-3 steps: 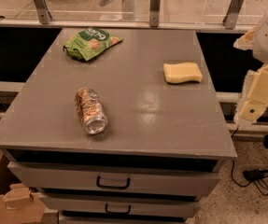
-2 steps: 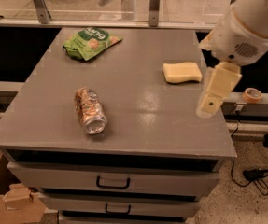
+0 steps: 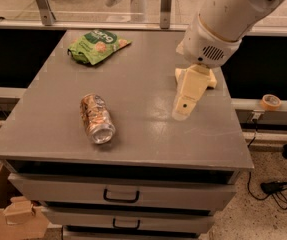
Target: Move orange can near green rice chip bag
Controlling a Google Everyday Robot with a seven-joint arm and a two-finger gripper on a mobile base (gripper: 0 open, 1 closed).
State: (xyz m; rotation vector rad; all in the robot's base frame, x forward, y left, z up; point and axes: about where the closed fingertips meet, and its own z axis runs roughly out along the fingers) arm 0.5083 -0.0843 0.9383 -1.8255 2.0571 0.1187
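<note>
The orange can [image 3: 97, 118] lies on its side on the grey table top [image 3: 148, 144], left of centre, its open silver end facing the front edge. The green rice chip bag [image 3: 97, 45] lies flat at the far left of the table, well behind the can. My gripper [image 3: 185, 103] hangs from the white arm [image 3: 222, 19] over the right half of the table, pointing down, to the right of the can and apart from it. It holds nothing that I can see.
A pale yellow sponge [image 3: 211, 80] lies at the right, mostly hidden behind my gripper. Drawers [image 3: 120, 195] sit below the table front. A tape roll [image 3: 271, 102] rests on a ledge at right. A cardboard box [image 3: 13, 216] stands on the floor at lower left.
My arm has swung in from the right edge over the table, and the gripper has moved left toward the middle. The can, bag and sponge have not moved.
</note>
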